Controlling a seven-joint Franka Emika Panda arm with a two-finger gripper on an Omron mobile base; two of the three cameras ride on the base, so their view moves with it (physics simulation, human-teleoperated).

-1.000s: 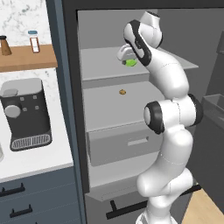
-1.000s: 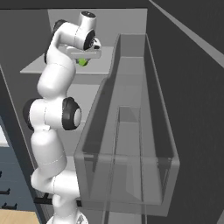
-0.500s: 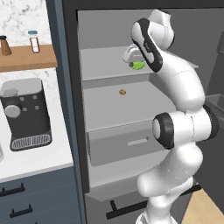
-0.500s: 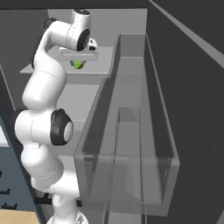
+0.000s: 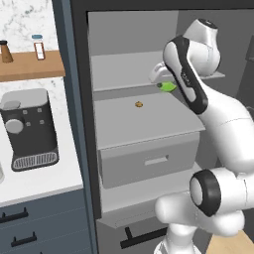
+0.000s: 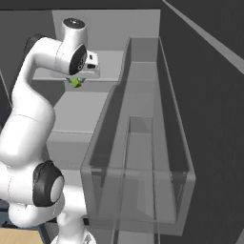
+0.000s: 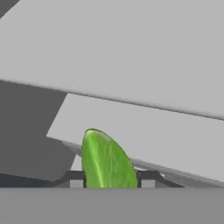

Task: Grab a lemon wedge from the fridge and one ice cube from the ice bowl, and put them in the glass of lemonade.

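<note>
The fridge (image 5: 79,124) stands open, its light grey shelves facing me. My gripper (image 5: 167,87) hangs in front of the upper shelf, shut on the lemon wedge (image 5: 169,87), a small bright green-yellow piece lifted clear of the shelf. From the right base view the lemon wedge (image 6: 75,83) shows just under the hand, with my gripper (image 6: 76,82) closed around it. In the hand view the lemon wedge (image 7: 107,159) sits between the two fingertips (image 7: 76,179), with the shelf edge beyond it.
A tiny brown morsel (image 5: 139,104) lies on the middle fridge shelf. A drawer (image 5: 149,161) sits below that shelf. The clear door bins (image 6: 138,157) stand close on the right. A coffee machine (image 5: 29,126) is on the counter at left, bottles (image 5: 37,47) on a wooden shelf above.
The arm has swung back out of the fridge, carrying the lemon wedge slightly outward and lower from the upper shelf. The elbow has shifted downward and to the right in the left base view.
</note>
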